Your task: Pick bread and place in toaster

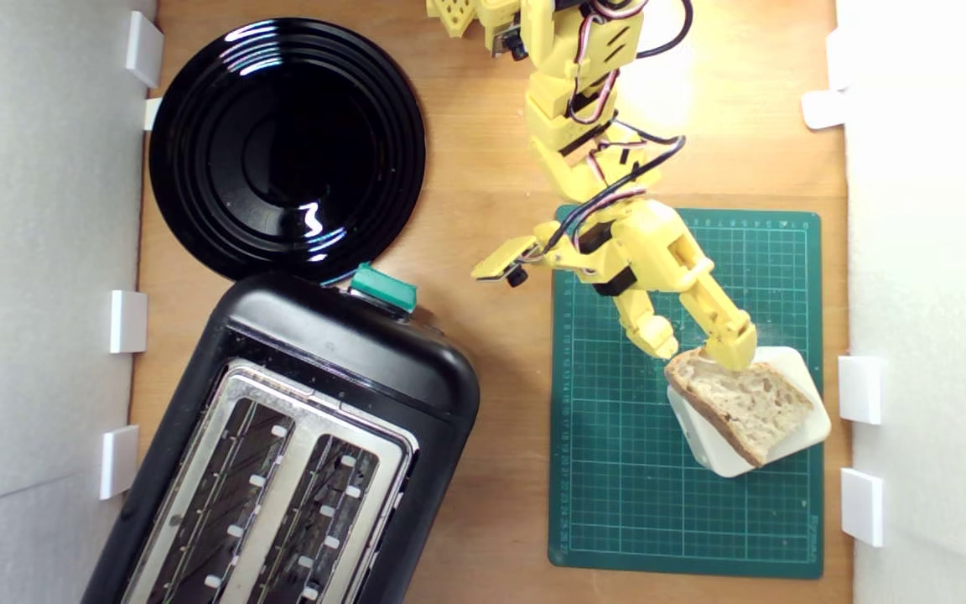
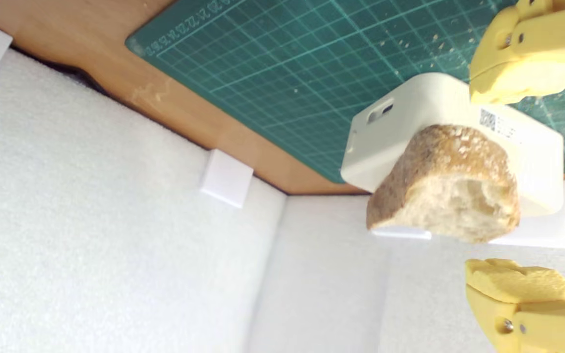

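Note:
The bread (image 1: pixel 743 403), a wedge-shaped slice with pale holey crumb and brown crust, lies flat on a cream rounded-square block (image 1: pixel 722 460) at the exterior view's right. My yellow gripper (image 1: pixel 701 346) is open, one finger at each side of the slice's near end. In the wrist view the bread (image 2: pixel 444 186) sits between the two fingertips (image 2: pixel 515 78), with a gap on both sides. The black toaster (image 1: pixel 298 453), with a silver top and two long bare slots, stands at the exterior view's lower left. Its teal lever (image 1: pixel 382 285) points toward the plate.
A round black plate (image 1: pixel 286 147) lies behind the toaster. The cream block (image 2: pixel 410 108) rests on a green cutting mat (image 1: pixel 617 470). White foam walls (image 1: pixel 38 252) with white clips (image 1: pixel 860 390) line both sides of the wooden table (image 1: pixel 500 168).

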`<state>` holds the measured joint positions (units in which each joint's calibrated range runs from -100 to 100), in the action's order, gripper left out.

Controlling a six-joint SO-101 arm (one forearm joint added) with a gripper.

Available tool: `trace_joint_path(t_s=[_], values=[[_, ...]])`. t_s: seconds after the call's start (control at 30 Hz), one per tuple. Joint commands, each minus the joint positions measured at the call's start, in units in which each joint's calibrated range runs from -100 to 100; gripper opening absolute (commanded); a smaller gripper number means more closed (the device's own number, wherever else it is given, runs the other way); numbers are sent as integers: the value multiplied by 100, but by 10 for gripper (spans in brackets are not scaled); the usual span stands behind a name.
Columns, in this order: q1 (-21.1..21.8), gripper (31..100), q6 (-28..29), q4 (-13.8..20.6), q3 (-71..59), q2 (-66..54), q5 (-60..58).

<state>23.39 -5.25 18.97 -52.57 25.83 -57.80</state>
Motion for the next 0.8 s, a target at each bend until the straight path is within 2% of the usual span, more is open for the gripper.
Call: trace_joint_path(t_s=[0.0,0.77], values=[[79,969,10,-66,350,21,-167],[159,969,-32,-75,885,387,-142]])
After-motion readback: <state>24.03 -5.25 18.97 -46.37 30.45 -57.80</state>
